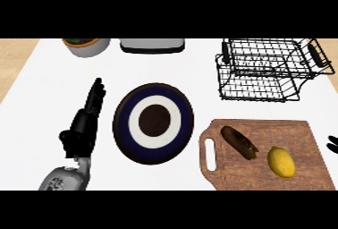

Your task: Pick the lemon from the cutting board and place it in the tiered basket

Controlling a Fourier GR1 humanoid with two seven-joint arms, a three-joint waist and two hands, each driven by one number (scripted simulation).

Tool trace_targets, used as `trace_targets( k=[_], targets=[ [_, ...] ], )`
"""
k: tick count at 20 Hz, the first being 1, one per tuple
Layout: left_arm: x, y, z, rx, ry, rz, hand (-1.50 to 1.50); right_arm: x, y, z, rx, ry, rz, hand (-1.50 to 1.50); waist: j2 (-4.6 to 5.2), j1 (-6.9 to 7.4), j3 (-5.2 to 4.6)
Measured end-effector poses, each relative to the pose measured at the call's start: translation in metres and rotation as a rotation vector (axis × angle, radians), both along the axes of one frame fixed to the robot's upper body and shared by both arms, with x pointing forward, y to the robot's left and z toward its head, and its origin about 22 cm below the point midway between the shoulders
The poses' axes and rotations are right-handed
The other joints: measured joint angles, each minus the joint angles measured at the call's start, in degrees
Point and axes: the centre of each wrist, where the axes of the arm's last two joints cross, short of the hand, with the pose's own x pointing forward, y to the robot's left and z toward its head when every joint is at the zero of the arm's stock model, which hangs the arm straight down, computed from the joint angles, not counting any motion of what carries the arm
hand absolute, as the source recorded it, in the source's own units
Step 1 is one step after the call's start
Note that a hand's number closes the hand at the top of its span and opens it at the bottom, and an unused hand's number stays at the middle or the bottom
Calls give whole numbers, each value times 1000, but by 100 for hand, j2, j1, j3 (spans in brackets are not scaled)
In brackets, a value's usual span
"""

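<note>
A yellow lemon (282, 161) lies on the right part of the wooden cutting board (310, 138), beside a dark brown oblong item (239, 142). The black wire tiered basket (272, 68) stands at the back right, beyond the board, with nothing visible in it. My left hand (86, 118) rests open on the counter at the left, fingers straight and pointing away, far from the lemon. Only the black fingertips of my right hand (333, 143) show at the right edge, level with the board and to the right of the lemon.
A dark plate with a white ring (153, 123) lies between my left hand and the board. A pot with a plant (86, 45) and a grey appliance (152, 44) stand along the back edge. White counter lies between the plate and the basket.
</note>
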Motion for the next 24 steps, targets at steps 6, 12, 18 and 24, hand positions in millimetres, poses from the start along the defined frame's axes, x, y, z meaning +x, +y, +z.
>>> trace_targets(
  k=[6, 12, 18, 24],
  targets=[
    [4, -1, 4, 6, 8, -3, 0, 5, 4, -10, -51, -63, 73, -150, 0, -4, -1],
    [1, 4, 4, 10, 6, 2, 0, 15, 5, -27, -72, -81, 36, -150, 1, 4, -2],
    [-1, -2, 5, 8, 3, 2, 0, 14, -15, -46, -71, -58, -8, -150, 0, -5, -3],
    [2, -1, 6, 3, 10, 1, 0, 22, -20, -62, -58, -26, -12, -150, 2, 0, -2]
  ],
)
